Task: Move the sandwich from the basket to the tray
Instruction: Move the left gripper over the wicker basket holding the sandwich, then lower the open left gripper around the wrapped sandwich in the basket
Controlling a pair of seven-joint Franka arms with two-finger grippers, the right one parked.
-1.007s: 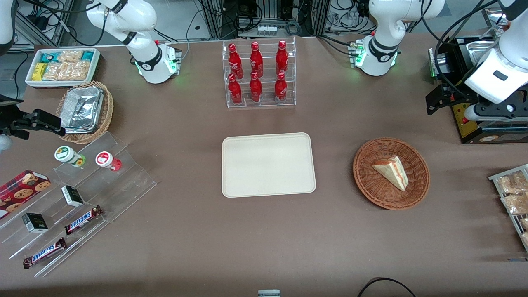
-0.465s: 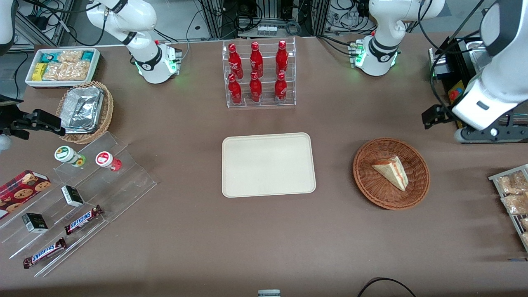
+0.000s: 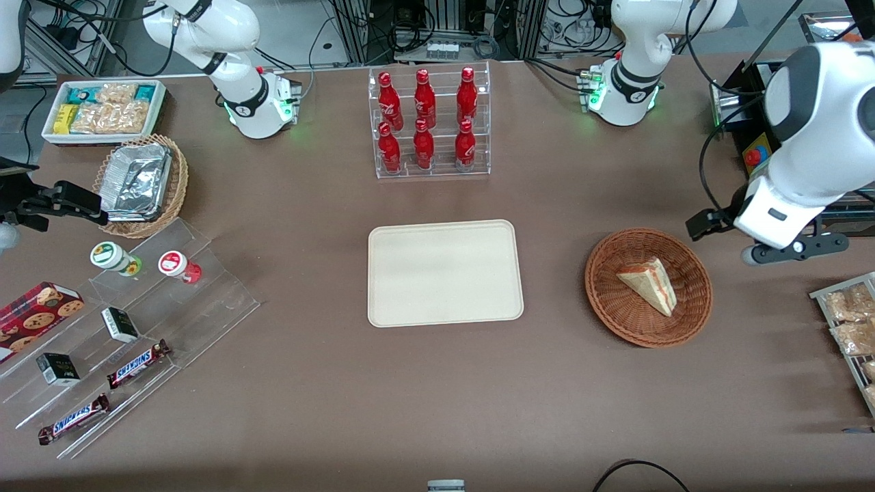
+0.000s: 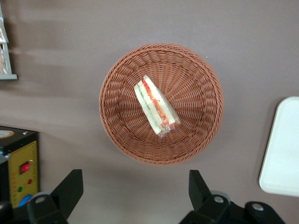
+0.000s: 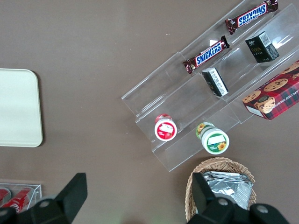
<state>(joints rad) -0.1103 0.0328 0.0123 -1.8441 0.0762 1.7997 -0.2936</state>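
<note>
The sandwich (image 3: 649, 283) lies in the round reddish-brown basket (image 3: 605, 301), its red and green filling edge showing. It also shows in the left wrist view (image 4: 156, 106), in the middle of the basket (image 4: 117, 93). The cream tray (image 3: 444, 272) lies flat beside the basket, toward the parked arm's end; its corner shows in the left wrist view (image 4: 282, 149). My left gripper (image 3: 793, 249) hangs high above the table beside the basket, toward the working arm's end. In the left wrist view the gripper (image 4: 134, 191) is open and empty, with bare table under it.
A black box with a yellow panel (image 3: 772, 184) stands near the gripper. A wire rack of snack packets (image 3: 847, 321) is at the working arm's end. A rack of red bottles (image 3: 429, 123) stands farther back. A clear stepped stand (image 3: 123, 321), a tan foil-tray basket (image 3: 140, 181) and a white bin (image 3: 102, 109) sit at the parked arm's end.
My left arm has swung down and toward the basket, away from the black box. The sandwich, basket and tray have not moved.
</note>
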